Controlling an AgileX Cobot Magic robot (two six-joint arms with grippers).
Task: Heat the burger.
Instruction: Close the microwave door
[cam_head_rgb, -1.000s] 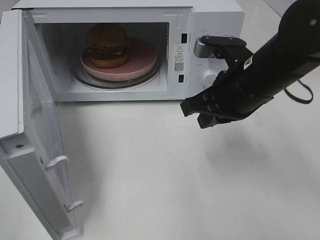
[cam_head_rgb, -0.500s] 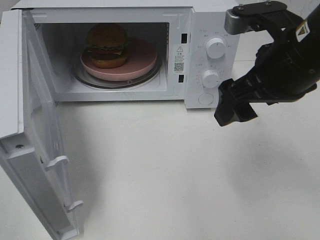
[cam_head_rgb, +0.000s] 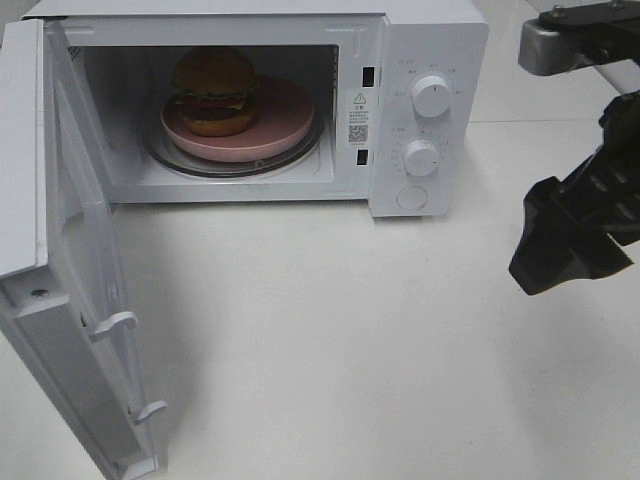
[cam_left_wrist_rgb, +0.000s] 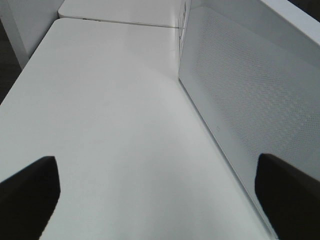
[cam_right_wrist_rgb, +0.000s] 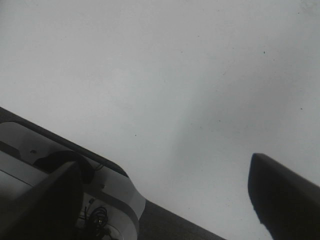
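Note:
The burger (cam_head_rgb: 213, 90) sits on a pink plate (cam_head_rgb: 287, 128) on the glass turntable inside the white microwave (cam_head_rgb: 430, 40). Its door (cam_head_rgb: 80, 270) hangs wide open to the left. My right gripper (cam_head_rgb: 560, 245) hovers open and empty over the table, right of the control panel and well away from it. In the right wrist view the right gripper (cam_right_wrist_rgb: 165, 200) has only bare table between its spread fingers (cam_right_wrist_rgb: 285, 195). In the left wrist view the left gripper (cam_left_wrist_rgb: 159, 200) is open and empty, beside the door's outer face (cam_left_wrist_rgb: 250, 90). The left arm is outside the high view.
Two round knobs (cam_head_rgb: 431, 95) and a button (cam_head_rgb: 411, 198) are on the microwave's right panel. The open door juts out toward the table's front left. A grey and white fixture (cam_right_wrist_rgb: 60, 190) lies beyond the table edge in the right wrist view.
My right arm has swung right, away from the microwave's front and control panel. Its fingers, shut a second ago, now stand apart. Burger, plate and door have not moved.

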